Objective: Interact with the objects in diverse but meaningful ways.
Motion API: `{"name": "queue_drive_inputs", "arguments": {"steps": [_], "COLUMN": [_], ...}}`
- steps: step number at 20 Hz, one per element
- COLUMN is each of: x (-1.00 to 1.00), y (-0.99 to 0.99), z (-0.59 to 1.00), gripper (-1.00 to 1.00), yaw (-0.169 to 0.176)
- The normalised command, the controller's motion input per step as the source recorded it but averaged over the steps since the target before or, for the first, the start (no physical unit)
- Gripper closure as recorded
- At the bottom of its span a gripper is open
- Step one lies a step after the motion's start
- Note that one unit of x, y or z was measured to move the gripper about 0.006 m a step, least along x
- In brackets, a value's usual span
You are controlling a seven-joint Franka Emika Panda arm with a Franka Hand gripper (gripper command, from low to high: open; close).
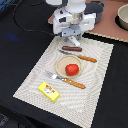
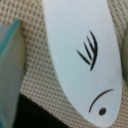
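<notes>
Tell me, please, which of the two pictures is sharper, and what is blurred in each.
Exterior view: soft overall, yet the red tomato and yellow box are recognisable. Wrist view: the white flat fish-shaped piece with black markings is fairly clear; the teal-edged gripper fingers at the frame edges are out of focus.

Two cams: exterior high & wide, wrist v. close.
Exterior looks down at an angle over whole woven placemat (image 1: 65, 70); wrist cam pressed near a white fish-shaped piece (image 2: 80, 55); both share the mat weave.

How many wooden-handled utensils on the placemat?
2. A knife lies just beyond the plate, nearer the end effector; a fork lies on the plate's near side. The arm may hide more.
</notes>
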Motion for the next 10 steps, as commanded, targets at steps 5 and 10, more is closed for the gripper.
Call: {"name": "queue_drive_inputs", "arguments": {"steps": [5, 10], "x": [0.09, 0.05], "y": [-0.04, 0.0], "z": [0.1, 0.93], "gripper": [1.0, 1.0], "yaw": [0.019, 0.0]}}
